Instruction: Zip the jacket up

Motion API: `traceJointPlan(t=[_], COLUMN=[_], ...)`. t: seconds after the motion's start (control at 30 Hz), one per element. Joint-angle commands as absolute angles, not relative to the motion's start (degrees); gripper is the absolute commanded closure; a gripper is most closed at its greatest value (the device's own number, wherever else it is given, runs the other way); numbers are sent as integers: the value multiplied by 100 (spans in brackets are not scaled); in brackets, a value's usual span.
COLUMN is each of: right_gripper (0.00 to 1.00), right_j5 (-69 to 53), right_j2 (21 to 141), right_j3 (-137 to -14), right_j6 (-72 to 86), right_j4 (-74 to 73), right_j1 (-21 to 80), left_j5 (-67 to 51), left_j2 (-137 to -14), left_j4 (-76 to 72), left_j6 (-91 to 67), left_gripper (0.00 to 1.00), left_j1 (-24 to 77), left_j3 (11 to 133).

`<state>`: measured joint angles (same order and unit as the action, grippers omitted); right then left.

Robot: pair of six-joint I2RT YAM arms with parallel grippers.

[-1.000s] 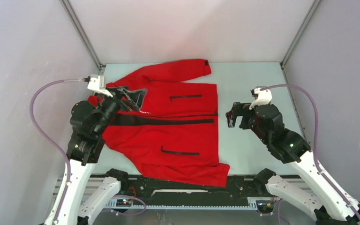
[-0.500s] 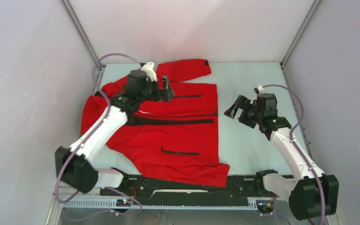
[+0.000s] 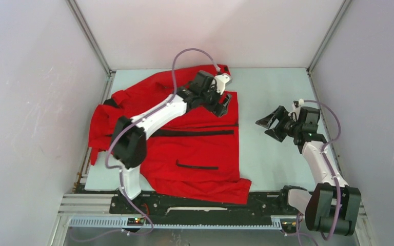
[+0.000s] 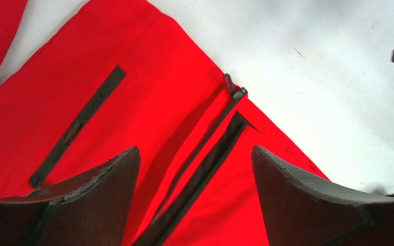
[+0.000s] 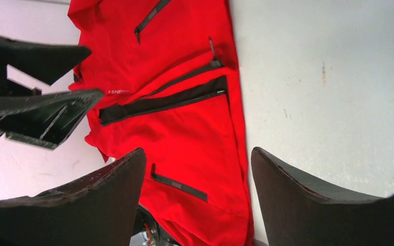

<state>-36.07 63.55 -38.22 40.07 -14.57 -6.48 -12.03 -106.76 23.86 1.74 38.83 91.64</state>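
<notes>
The red jacket (image 3: 195,148) lies flat on the table, collar to the left and hem to the right. Its black front zipper (image 3: 184,132) runs left to right. In the left wrist view the zipper's slider (image 4: 234,93) sits at the hem edge, with the two black tracks (image 4: 205,159) lying side by side. My left gripper (image 3: 224,104) hovers open and empty over the jacket near the hem, above the upper pocket zip (image 4: 77,125); its jaws (image 4: 194,154) straddle the tracks. My right gripper (image 3: 268,125) is open and empty over bare table, right of the hem. It (image 5: 198,154) faces the jacket (image 5: 184,128).
The pale table (image 3: 272,87) is ringed by grey enclosure walls with metal corner posts (image 3: 328,36). The upper sleeve (image 3: 205,72) reaches toward the back wall. The lower sleeve (image 3: 225,189) lies near the front edge. The left gripper's fingers (image 5: 36,115) show at the left of the right wrist view.
My left arm has swung from the collar on the left across the jacket to the hem side on the right. My right gripper has come down a little and stayed open.
</notes>
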Motion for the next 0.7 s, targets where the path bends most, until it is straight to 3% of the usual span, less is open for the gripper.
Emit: traceJointPlan(t=[0.0,0.23,0.57,0.67], right_gripper=[25,27,27,27], right_j5=[-4597,-4729,-4715,-4724], right_j2=[6475,6459,6423,6432], right_j3=[-3586,-3498,-3366,-3308], right_j6=[3845,3682,3719,3766], right_j4=[-1050,-1089,-1012,-926], right_j1=[-1094,-1195,-1182,-1161], left_j5=[-1847,-2473,-2403,-2303], left_j2=[-11503,-12394,-13262,-13410], left_j4=[2991,3079,3458,3498], left_j6=[619,312,62,57], left_gripper=[17,30,31,37], left_j1=[3889,4014,4016,4022], left_j3=[10428,11098,11734,11816])
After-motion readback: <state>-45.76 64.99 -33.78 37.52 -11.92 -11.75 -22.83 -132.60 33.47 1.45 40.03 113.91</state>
